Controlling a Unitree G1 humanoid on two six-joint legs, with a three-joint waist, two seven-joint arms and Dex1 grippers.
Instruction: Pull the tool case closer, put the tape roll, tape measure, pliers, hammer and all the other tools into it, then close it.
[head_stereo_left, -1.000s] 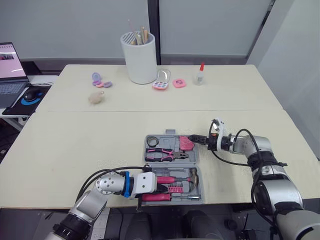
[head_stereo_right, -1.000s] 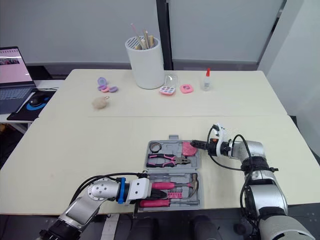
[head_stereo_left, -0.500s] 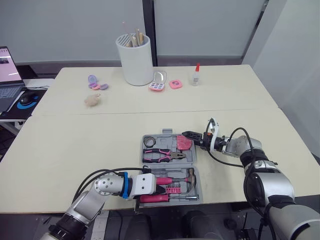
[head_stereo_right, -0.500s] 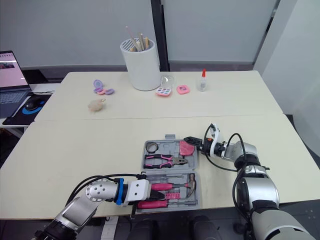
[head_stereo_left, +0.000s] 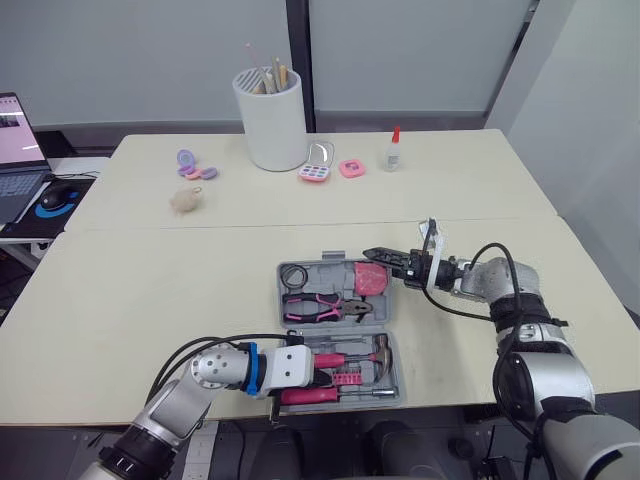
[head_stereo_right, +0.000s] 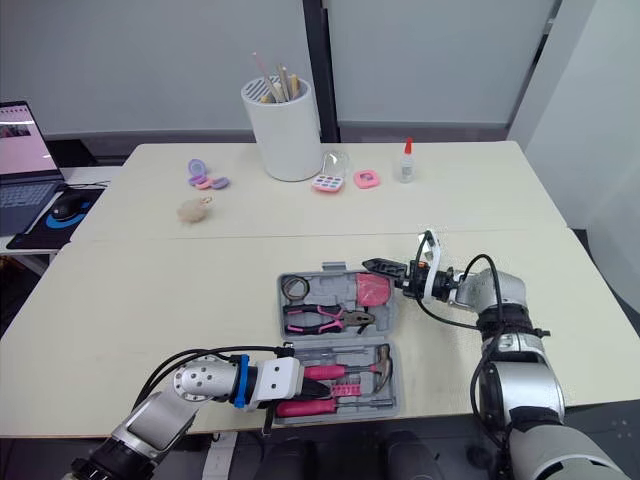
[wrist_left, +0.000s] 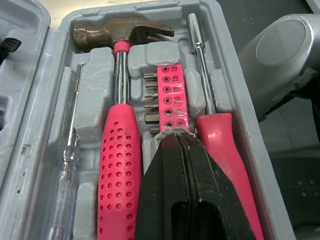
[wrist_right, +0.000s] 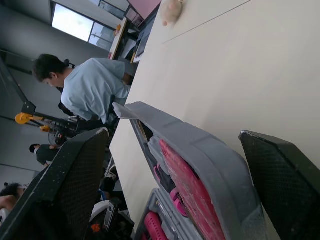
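- Tool case (head_stereo_left: 315, 266): grey, lying open in two halves on the table (head_stereo_left: 140, 290), at the middle of the front edge, with its near half reaching that edge.
- Far half of the case holds a tape roll (head_stereo_left: 292, 277) at its left end, pink-handled pliers (head_stereo_left: 325, 307) lying crosswise, and a pink tape measure (head_stereo_left: 370, 280) at its right end.
- Near half of the case holds a hammer (wrist_left: 119, 150) with a pink grip, a pink bit holder (wrist_left: 170, 95) beside it, a pink-handled screwdriver (wrist_left: 220, 135) on the bit holder's other side, and a clear-handled screwdriver (wrist_left: 70, 160) in the slot by the hinge.
- Right gripper (wrist_right: 172, 135): at the far right corner of the case, fingers spread wide. The rim of the far half stands between them. I cannot tell whether either finger touches it.
- Left gripper (wrist_left: 178, 140): low over the near half, reaching in from its left end, fingers pressed together with nothing seen between them. The tips lie at the end of the bit holder, between the hammer grip and the pink-handled screwdriver.
- Far edge of the table: a white cylindrical holder (head_stereo_left: 272, 120) with sticks in it, and a small glue bottle (head_stereo_left: 394, 150) to its right.
- Left part of the table, well apart from the case: a fuzzy beige ball (head_stereo_left: 187, 199).
- A person in a light blue shirt (wrist_right: 90, 90) appears beyond the table in the right wrist view.
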